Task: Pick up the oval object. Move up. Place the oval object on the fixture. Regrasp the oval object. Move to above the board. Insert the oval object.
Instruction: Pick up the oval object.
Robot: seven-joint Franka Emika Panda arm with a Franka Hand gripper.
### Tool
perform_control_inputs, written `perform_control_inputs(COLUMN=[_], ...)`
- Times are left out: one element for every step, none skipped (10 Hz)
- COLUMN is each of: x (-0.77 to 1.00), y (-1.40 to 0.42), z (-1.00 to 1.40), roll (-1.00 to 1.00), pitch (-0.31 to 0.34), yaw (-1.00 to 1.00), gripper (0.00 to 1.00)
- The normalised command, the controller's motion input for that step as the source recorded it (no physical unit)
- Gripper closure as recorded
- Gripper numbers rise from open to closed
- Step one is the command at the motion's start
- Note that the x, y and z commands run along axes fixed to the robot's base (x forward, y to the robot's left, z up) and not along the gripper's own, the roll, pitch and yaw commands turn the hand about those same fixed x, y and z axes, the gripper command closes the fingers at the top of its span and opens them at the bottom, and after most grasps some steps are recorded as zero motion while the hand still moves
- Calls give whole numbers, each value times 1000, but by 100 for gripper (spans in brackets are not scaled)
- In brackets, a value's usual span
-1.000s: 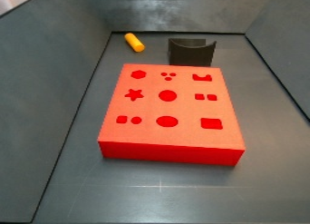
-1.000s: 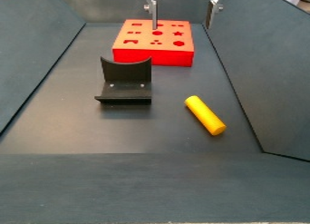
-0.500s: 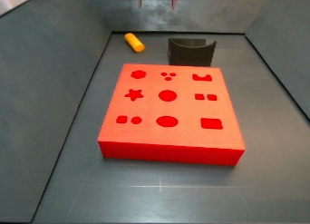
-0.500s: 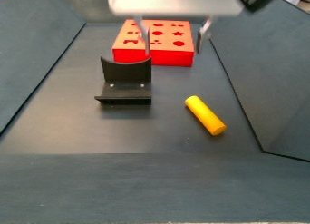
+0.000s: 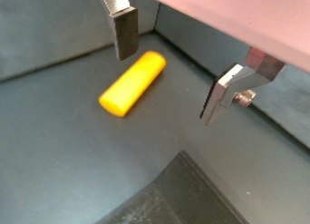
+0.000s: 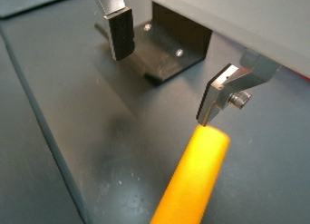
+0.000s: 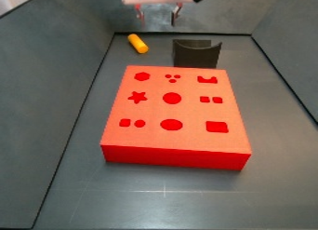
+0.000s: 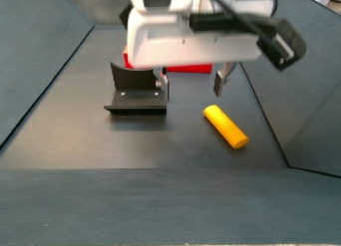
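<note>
Oval object (image 5: 132, 83) on floor, claw (image 5: 173, 72) wide above it, fixture (image 8: 136, 89) beside

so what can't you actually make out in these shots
- Board: in a side view the claw and its body cover most of it; only a sliver in one wrist view, absent from the other.
- Claw in a side view: cut off by the top edge, fingers still seen.
- Oval object: a wrist view's bottom edge cuts one end.
- Fixture: only partly seen behind the open claw's finger.
</note>
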Motion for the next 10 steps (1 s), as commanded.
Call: perform_control_inputs(x=[0,77,-254,-860,-914,-837,-37,0,-91,-214], y=[-111,31,-49,0,0,0,-20,-6,291,231], z=[-614,0,-594,-603,-197,-17,-9,0,-49,-49], roll=[149,0,231,186,39,0,0,9,-3,-44], pitch=[-260,53,-96,-207,-176,-190,-69,0,0,-67], yaw=[26,0,-34,-157,-180,-143,11,0,100,117], gripper=[0,0,0,0,0,0,0,0,0,0])
